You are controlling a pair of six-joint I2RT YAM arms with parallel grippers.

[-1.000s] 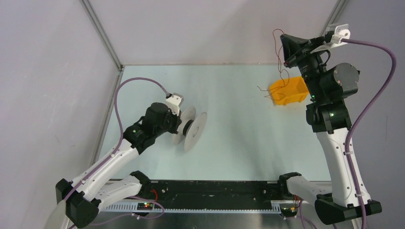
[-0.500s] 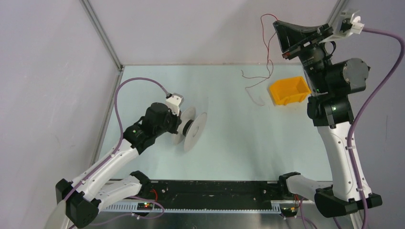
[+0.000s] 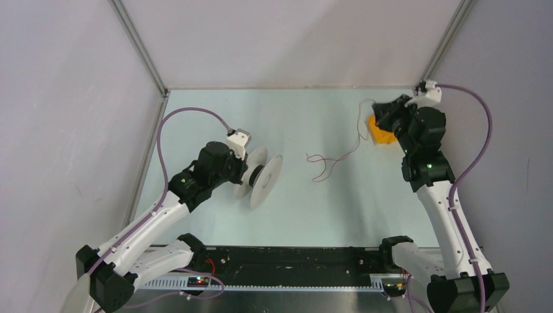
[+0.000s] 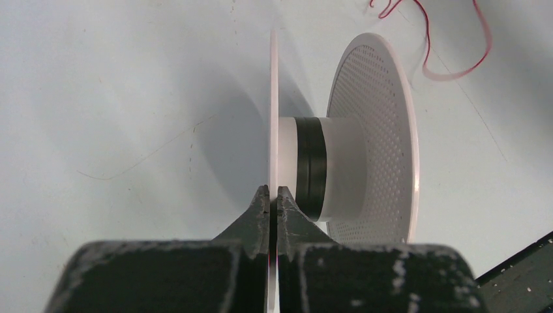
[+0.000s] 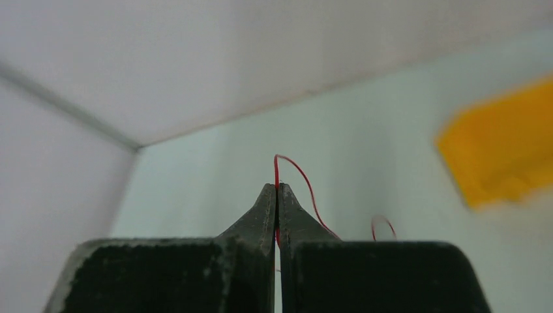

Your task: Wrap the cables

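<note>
Left claw (image 4: 274, 193) is clamped tight on the near flange of the pale spool (image 3: 265, 171), flanges upright over the bench (image 3: 313, 208), with a dark band round the core. A bit past it, the loose end of the thin red cable (image 3: 329, 160) curls mid-bench, not touching the spool. From there it trails off to the right claw (image 5: 276, 190), which is pinched shut on it, right by the yellow bin (image 3: 383, 137) at the far right.
</note>
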